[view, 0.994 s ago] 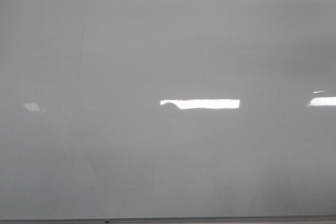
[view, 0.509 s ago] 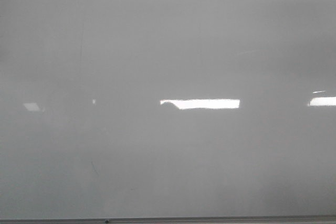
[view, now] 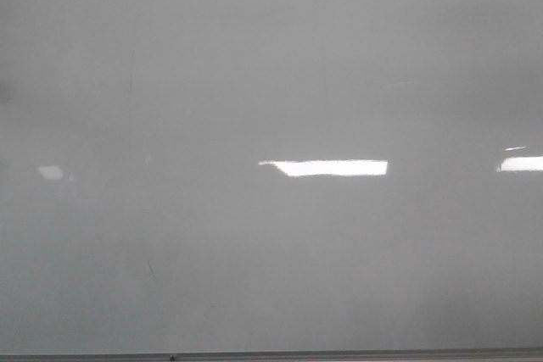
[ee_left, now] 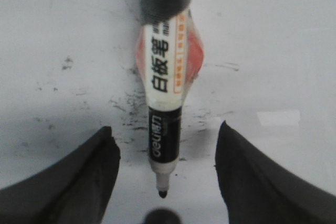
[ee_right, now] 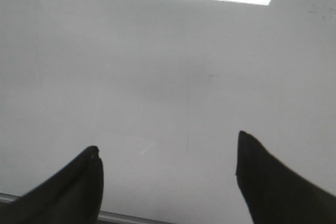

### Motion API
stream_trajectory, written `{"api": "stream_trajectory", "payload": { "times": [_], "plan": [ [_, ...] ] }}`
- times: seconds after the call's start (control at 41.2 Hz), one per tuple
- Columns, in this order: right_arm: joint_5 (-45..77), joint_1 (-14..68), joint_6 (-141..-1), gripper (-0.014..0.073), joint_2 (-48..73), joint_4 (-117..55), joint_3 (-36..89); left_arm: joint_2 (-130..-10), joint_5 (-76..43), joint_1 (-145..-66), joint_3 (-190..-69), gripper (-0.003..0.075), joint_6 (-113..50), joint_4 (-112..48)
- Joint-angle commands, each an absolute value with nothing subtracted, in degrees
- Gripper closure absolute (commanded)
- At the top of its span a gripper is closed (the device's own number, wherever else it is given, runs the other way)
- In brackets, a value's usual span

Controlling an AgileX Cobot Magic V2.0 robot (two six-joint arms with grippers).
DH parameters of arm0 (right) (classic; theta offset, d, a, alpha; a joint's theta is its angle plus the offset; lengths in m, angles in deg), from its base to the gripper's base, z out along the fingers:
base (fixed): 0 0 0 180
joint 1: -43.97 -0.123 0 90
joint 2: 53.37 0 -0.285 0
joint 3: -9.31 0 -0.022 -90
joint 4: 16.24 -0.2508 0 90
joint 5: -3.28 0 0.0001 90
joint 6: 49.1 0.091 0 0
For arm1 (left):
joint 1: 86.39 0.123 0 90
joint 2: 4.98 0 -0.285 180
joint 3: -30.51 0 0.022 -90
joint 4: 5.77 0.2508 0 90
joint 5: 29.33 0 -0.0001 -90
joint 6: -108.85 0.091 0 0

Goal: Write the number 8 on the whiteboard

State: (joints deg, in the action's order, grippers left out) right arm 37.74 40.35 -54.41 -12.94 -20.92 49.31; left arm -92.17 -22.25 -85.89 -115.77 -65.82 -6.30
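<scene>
A marker is seen between the spread left gripper jaws, its long axis aimed tip-first at the whiteboard; the right gripper is spread, empty.

one whiteboard, one marker

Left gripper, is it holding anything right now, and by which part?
No. The left gripper is open around the marker, fingers not touching it.
</scene>
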Motion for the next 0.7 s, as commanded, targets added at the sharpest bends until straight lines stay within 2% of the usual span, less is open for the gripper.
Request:
{"api": "stream_trajectory", "payload": {
  "times": [0.0,0.121,0.291,0.509,0.679],
  "plan": [
    [33.5,40.2,-54.91,0.0042,-12.53,-21.0,47.38,-91.92,-28.41,-86.44,-117.64,0.0323,-65.73,-6.51],
    [33.5,40.2,-54.91,0.0042,-12.53,-21.0,47.38,-92.75,-29.33,-86.44,-117.95,0.0361,-65.73,-6.51],
    [33.5,40.2,-54.91,0.0042,-12.53,-21.0,47.38,-93.08,-29.65,-86.44,-117.95,0.0543,-65.73,-6.51],
    [33.5,40.2,-54.91,0.0042,-12.53,-21.0,47.38,-92.85,-29.33,-86.44,-117.95,0.072,-65.73,-6.51],
    [33.46,40.2,-54.91,0.0042,-12.53,-21.0,47.38,-91.15,-26.45,-86.44,-117.97,0.0741,-65.73,-6.51]
  ]
}}
